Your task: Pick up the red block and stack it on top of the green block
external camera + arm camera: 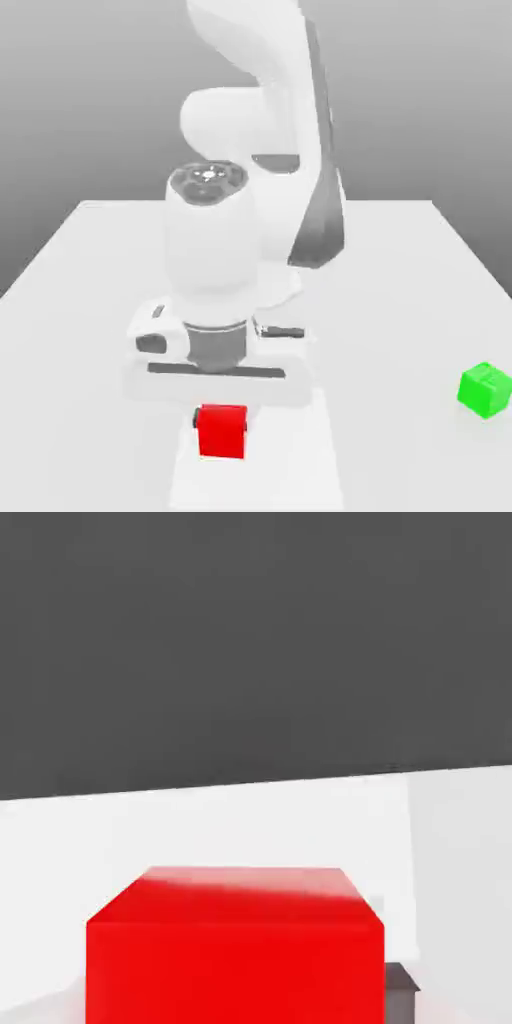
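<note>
Below the arm's hand, at the near edge of the worktop (90, 260) in the exterior view, sits the red block (221, 431), directly under the gripper (221, 412). The fingers flank the block closely, a dark fingertip (400, 990) showing beside one side face in the hand view; whether they already press on the block cannot be told. The green block (485, 389) rests well apart, toward the exterior view's right, with bare worktop between the two cubes.

Handling, as a judgement: the red block (235, 947) appears to be a small rigid cube, probably light, with smooth plain faces that may be somewhat slippery. Two opposite vertical faces offer the natural hold, pinched near mid-height and centred, so the cube hangs level and does not twist. Flat faces should then seat squarely on the green block's top; an off-centre pinch risks a tilted, unstable placement.
</note>
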